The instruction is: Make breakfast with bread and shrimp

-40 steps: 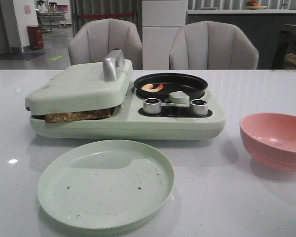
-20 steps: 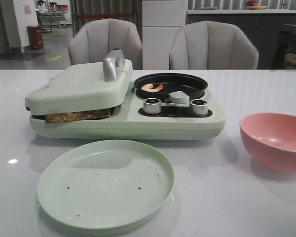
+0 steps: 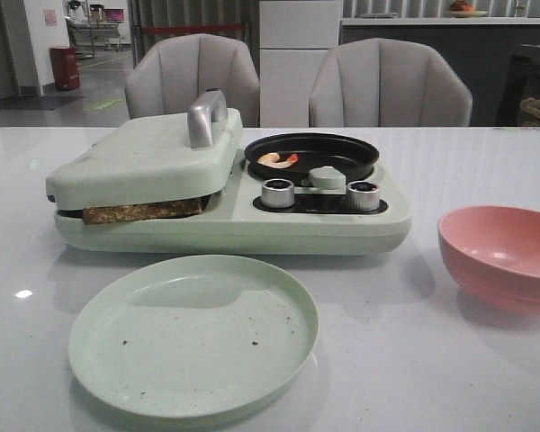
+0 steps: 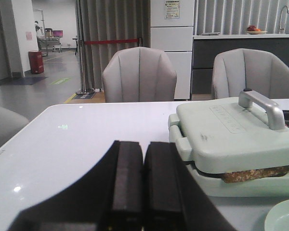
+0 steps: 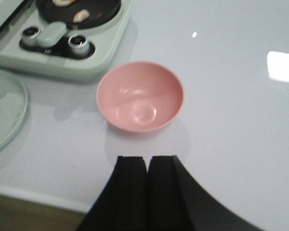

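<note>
The bread lies pressed under the shut lid of the pale green breakfast maker; only its brown edge shows, also in the left wrist view. The shrimp lies in the small black pan on the maker's right side, and shows in the right wrist view. My left gripper is shut and empty, left of the maker above the table. My right gripper is shut and empty, near the table's front edge, short of the pink bowl. Neither gripper shows in the front view.
An empty pale green plate sits in front of the maker. An empty pink bowl stands at the right. Two knobs and a lever sit in front of the pan. Two grey chairs stand behind the table.
</note>
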Robot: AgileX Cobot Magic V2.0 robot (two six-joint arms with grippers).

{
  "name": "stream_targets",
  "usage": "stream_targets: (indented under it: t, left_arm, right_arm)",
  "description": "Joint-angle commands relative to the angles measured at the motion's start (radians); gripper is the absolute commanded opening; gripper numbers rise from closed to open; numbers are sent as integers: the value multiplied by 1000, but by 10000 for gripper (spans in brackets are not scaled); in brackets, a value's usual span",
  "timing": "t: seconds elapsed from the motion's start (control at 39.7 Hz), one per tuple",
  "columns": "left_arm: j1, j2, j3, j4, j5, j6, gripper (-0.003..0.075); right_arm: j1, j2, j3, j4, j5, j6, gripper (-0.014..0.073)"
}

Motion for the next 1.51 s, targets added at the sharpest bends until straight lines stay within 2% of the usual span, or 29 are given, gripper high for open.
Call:
stream_targets:
  t: [0.0,0.15,0.33,0.55,1.49]
  left_arm:
    - [-7,-21,9,-9,-89,1,101]
    - [-7,-21,9,-9,-89,1,101]
    - [-7,-21,9,-9,-89,1,101]
    - [-7,-21,9,-9,-89,1,101]
    - [-7,-19,9,-9,-89,1,101]
  right_arm:
    - [-50,-60,58,-11,-234,-7,41]
    - [-113,-192,224,-11,-414,-7,41]
    - [-136,-303,382,-11,-578,-7,41]
    - [-138,-321,535,-10,-812,-7,41]
    - [-136,-321,531,24,-866,-6,41]
